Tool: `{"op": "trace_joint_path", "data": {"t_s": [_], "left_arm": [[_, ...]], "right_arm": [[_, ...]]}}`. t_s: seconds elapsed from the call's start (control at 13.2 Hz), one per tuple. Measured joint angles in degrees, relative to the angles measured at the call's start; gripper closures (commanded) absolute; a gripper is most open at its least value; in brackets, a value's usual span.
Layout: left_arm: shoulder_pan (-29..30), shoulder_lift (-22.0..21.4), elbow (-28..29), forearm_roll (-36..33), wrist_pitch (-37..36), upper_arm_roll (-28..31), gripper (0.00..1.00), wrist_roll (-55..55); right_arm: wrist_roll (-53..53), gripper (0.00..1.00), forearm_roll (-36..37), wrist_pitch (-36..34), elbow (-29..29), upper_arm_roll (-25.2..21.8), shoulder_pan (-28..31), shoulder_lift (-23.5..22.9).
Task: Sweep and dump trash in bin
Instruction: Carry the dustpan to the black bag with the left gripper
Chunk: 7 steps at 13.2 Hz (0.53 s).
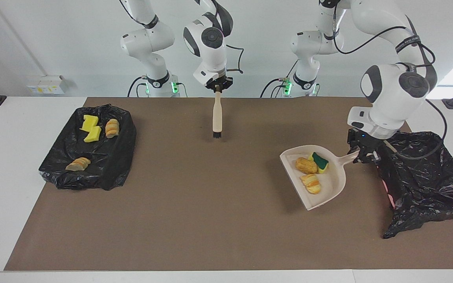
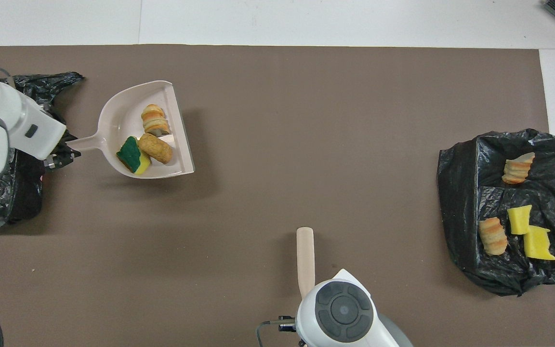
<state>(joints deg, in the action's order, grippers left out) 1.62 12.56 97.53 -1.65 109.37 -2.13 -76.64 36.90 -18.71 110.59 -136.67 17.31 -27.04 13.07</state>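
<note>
White room, brown mat on the counter (image 1: 218, 220): dustpan loaded, brush idle.

The left tool (image 1: 362, 154) grips the dustpan (image 1: 330, 188) handle beside the bin bag (image 1: 427, 184); three trash pieces (image 1: 306, 165) ride in the pan and four (image 1: 92, 133) lie on the black bag (image 1: 108, 165) at the right arm's end. The right tool (image 1: 218, 84) grips the brush (image 1: 217, 116), hanging over the mat. Tilting early would likely spill scraps short of the bin. The bin opening is hidden by the arm.
</note>
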Motion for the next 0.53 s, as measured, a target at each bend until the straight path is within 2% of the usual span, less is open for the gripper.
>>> {"op": "trace_joint_path", "data": {"t_s": [0.3,0.53], "left_arm": [[9.73,3.58,-6.12,0.03,-2.15,-0.05,1.0,-13.36],[16.21,4.0,-8.62,-0.03,-3.44,0.13,1.0,-21.71]], "right_arm": [[-0.09,1.0,0.0,4.21,-2.59,0.0,-2.46,-0.25],[-0.09,0.92,0.0,5.49,-3.66,0.01,-3.43,-0.64]]}}
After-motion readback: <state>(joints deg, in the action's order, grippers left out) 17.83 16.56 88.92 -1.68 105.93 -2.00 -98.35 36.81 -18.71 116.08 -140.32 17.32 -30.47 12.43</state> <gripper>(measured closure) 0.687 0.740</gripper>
